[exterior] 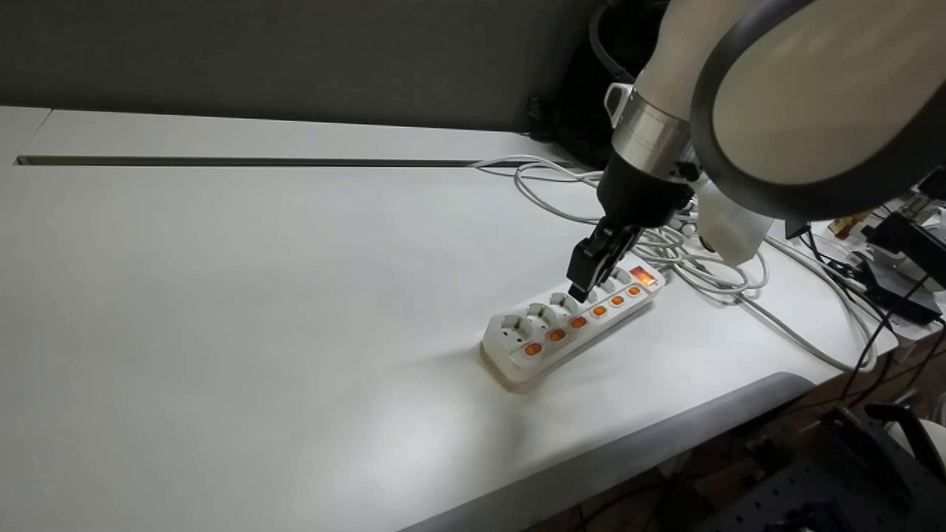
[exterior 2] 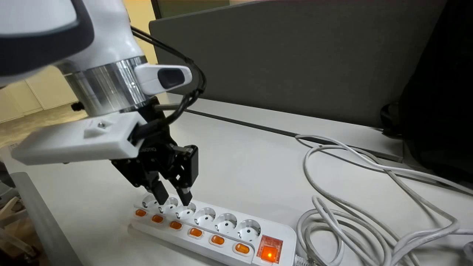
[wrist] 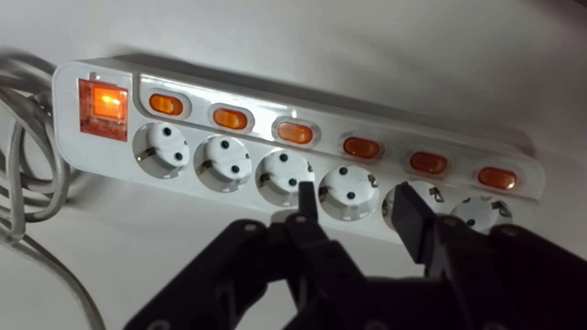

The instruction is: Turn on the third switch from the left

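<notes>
A white desk (exterior: 259, 332), with a grey rounded edge band (exterior: 621, 458) and a long narrow slot (exterior: 244, 161) near its back, has a dark grey partition panel (exterior: 259, 59) behind it in both exterior views. Past the panel, in an exterior view, a pale yellow panelled surface (exterior 2: 51, 92), whether wall or cabinet fronts I cannot tell, rises above a tan floor (exterior 2: 37, 123), with a dark-framed greenish pane (exterior 2: 192, 6) at the top. Light falls in a soft white sheen (exterior: 392, 436) on the desk near the edge band.
</notes>
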Controlling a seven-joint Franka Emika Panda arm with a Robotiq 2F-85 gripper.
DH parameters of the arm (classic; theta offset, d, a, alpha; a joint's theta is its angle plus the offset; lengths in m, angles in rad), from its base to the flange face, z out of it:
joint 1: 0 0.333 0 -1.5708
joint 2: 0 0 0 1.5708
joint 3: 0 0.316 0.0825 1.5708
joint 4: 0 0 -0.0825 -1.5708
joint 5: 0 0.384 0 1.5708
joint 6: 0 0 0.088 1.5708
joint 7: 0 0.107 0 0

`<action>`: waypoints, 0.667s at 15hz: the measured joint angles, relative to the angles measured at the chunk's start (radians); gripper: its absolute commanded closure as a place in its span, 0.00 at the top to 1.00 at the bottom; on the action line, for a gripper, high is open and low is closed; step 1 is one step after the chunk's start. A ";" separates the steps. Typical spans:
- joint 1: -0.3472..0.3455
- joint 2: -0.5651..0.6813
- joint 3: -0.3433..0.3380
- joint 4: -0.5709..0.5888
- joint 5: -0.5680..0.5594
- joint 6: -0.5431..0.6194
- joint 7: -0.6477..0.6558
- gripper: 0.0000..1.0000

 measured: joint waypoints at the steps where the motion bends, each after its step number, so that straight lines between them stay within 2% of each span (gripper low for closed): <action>1: 0.000 0.015 -0.002 0.000 -0.001 0.003 0.000 0.12; 2: 0.003 0.029 -0.007 0.000 0.000 0.004 0.000 0.04; 3: 0.008 0.041 -0.015 0.000 0.001 0.004 -0.001 0.01; 10: 0.022 0.095 -0.037 -0.001 0.016 0.048 -0.013 0.00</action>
